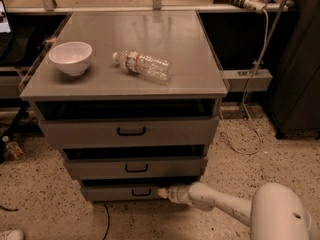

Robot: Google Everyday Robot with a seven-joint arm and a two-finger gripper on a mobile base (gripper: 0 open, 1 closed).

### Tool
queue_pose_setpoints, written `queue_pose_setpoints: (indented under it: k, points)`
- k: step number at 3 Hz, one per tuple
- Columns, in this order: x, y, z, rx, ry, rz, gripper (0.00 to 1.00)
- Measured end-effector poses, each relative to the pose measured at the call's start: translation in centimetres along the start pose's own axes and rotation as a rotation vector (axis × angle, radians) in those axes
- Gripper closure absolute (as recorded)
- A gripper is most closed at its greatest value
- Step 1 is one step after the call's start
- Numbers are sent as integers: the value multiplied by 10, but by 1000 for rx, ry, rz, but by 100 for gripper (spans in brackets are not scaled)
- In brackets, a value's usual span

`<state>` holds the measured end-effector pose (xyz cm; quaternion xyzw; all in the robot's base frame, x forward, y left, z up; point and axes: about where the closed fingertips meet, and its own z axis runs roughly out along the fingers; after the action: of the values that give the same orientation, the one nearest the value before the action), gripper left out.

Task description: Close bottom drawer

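While arm (pixel 223 206) stretches low, end effector (pixel 163 193) at bottom drawer (pixel 107 193) (beside handle (pixel 141 192))

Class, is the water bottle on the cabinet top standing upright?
No, the bottle lies on its side; the hand is at the front of the bottom drawer.

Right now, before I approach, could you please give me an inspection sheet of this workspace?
Surface: grey cabinet top, two items on it.
Job's things: bottom drawer, dark gap above its front.
Clutter: white bowl at left, plastic bottle lying beside it.
Grippers: claw at the bottom drawer's front, right of its handle.
Cables: white cable hanging at right.
Surroundings: speckled floor.
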<state>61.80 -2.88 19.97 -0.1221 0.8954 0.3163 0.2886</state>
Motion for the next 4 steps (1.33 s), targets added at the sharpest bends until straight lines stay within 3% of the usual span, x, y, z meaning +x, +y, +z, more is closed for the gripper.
queue_pose_setpoints:
  k: [2,3,4]
  points:
    - [12,-4,-19,-3,29,30,100]
    - [32,-36,-86,74,83,120,100]
    - [68,-70,-193,204,160,208,100]
